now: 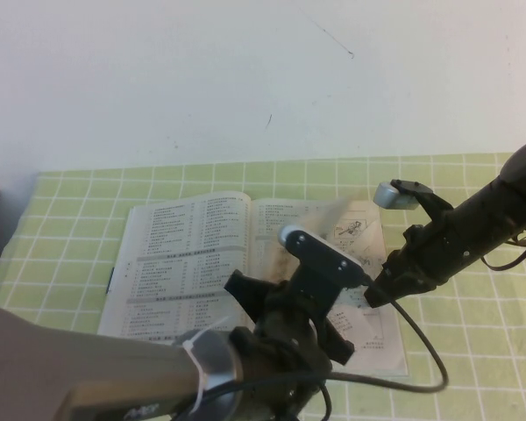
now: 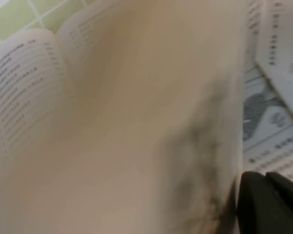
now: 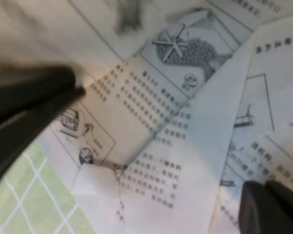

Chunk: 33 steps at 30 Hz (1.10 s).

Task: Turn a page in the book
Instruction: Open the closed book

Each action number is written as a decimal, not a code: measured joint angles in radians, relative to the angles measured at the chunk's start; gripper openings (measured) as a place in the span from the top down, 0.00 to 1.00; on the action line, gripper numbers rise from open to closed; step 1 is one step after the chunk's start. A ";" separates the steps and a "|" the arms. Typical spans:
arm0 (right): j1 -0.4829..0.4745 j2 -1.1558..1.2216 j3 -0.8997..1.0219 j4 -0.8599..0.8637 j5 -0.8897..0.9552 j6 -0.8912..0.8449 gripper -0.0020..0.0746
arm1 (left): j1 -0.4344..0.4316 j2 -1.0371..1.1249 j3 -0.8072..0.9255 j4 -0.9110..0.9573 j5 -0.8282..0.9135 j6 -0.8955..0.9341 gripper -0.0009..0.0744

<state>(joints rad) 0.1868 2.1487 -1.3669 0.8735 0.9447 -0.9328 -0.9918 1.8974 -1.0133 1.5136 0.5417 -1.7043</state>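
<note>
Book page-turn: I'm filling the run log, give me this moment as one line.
book open on table | page lifted, mid-turn, blurred | left pincer over book middle | right pincer over right page

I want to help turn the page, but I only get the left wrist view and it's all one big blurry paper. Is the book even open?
Observer: Yes. In the high view the book lies open on the green checked mat. The left gripper is over the book's middle, beside the page, which stands lifted.
Operator: Where's the other arm? Is it holding paper?
Observer: The right gripper hangs over the right-hand side of the book with its fingers open and nothing pinched. Its wrist view shows creased pages with drawings lying below.
</note>
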 joint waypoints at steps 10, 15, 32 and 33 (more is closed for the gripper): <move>0.000 0.001 0.000 0.002 0.000 -0.013 0.98 | 0.030 0.000 -0.002 -0.123 0.091 0.128 0.99; 0.001 0.001 0.000 0.004 0.000 -0.019 0.98 | 0.030 0.000 -0.002 -0.223 0.187 0.233 0.99; 0.005 -0.203 0.002 -0.060 -0.032 -0.041 0.98 | 0.030 -0.310 -0.002 -0.442 0.161 0.330 0.99; 0.007 -0.242 0.002 -0.078 -0.041 -0.037 0.98 | 0.030 -0.357 -0.002 -0.460 0.128 0.344 0.99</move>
<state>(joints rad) 0.1935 1.9066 -1.3652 0.7958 0.9033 -0.9696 -0.9615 1.5405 -1.0150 1.0539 0.6701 -1.3605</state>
